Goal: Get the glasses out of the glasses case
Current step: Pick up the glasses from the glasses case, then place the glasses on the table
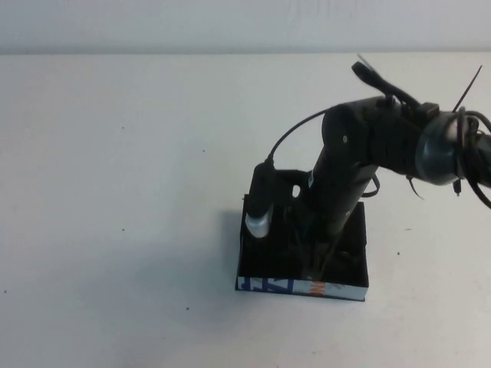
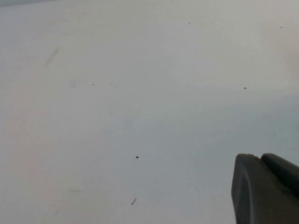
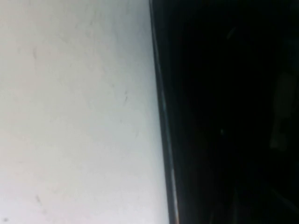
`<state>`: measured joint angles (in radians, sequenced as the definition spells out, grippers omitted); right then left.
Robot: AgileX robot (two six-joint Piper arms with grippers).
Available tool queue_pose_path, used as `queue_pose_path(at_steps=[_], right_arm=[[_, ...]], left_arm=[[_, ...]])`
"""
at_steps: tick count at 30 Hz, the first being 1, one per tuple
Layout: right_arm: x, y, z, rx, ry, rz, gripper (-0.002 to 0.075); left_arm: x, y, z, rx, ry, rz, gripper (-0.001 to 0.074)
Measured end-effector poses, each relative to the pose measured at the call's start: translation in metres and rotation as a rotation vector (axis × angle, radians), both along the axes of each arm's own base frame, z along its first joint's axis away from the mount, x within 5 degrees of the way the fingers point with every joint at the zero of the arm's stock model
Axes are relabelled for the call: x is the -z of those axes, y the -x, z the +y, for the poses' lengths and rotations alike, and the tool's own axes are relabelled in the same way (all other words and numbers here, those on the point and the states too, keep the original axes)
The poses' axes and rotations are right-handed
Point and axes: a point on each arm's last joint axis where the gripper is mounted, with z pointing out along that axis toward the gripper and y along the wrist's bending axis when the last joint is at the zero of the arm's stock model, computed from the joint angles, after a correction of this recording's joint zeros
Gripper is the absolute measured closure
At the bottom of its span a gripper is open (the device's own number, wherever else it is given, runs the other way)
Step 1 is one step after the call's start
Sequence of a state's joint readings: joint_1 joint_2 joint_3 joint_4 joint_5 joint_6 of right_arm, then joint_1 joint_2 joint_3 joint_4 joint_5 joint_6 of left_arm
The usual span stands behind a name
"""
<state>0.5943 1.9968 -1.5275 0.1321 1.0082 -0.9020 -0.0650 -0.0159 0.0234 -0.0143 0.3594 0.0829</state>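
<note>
The glasses case (image 1: 268, 285) is a shallow black box with a white front edge printed in blue and orange. It sits on the white table right of centre. My right arm reaches down from the right, and my right gripper (image 1: 318, 262) is down inside the case near its front. The right wrist view shows white table beside the case's dark rim (image 3: 161, 107) and a black interior. The glasses are hidden under the arm and in the dark of the case. My left gripper (image 2: 261, 161) appears only in the left wrist view, shut and empty above bare table.
The white table (image 1: 115, 192) stretches to the left of and in front of the case. A pale wall (image 1: 230, 23) runs along its far edge. Cables and zip ties stick out from the right arm's wrist (image 1: 430, 146).
</note>
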Motion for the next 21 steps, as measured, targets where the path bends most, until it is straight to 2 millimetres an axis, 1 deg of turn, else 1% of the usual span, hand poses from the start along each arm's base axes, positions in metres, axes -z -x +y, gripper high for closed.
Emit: queue_pose_path(at_steps=[1, 2, 4, 7, 9, 12, 16, 17, 19, 21], right_arm=[[-0.007, 0.0, 0.0, 0.019, -0.004, -0.002, 0.0666], [-0.018, 0.0, 0.0, 0.042, -0.012, -0.008, 0.068], [-0.044, 0.002, -0.003, 0.085, -0.02, -0.019, 0.0681], [-0.085, 0.012, -0.01, 0.203, -0.053, -0.019, 0.0681], [-0.108, 0.019, -0.019, 0.352, -0.097, -0.008, 0.0681], [-0.135, 0.025, -0.039, 0.587, -0.164, 0.015, 0.0682], [-0.156, 0.034, -0.077, 0.841, -0.225, 0.034, 0.0682], [-0.158, 0.037, -0.089, 0.908, -0.233, 0.04, 0.0682], [-0.157, 0.043, -0.112, 1.028, -0.227, 0.051, 0.0682], [-0.146, 0.05, -0.137, 1.14, -0.197, 0.078, 0.0682]], left_arm=[[0.0, 0.0, 0.0, 0.0, 0.0, 0.0, 0.0739], [0.0, 0.0, 0.0, 0.0, 0.0, 0.0, 0.0739], [0.0, 0.0, 0.0, 0.0, 0.0, 0.0, 0.074], [0.0, 0.0, 0.0, 0.0, 0.0, 0.0, 0.0739], [0.0, 0.0, 0.0, 0.0, 0.0, 0.0, 0.0739], [0.0, 0.0, 0.0, 0.0, 0.0, 0.0, 0.0739], [0.0, 0.0, 0.0, 0.0, 0.0, 0.0, 0.0739], [0.0, 0.0, 0.0, 0.0, 0.0, 0.0, 0.0739], [0.0, 0.0, 0.0, 0.0, 0.0, 0.0, 0.0739], [0.0, 0.0, 0.0, 0.0, 0.0, 0.0, 0.0739]])
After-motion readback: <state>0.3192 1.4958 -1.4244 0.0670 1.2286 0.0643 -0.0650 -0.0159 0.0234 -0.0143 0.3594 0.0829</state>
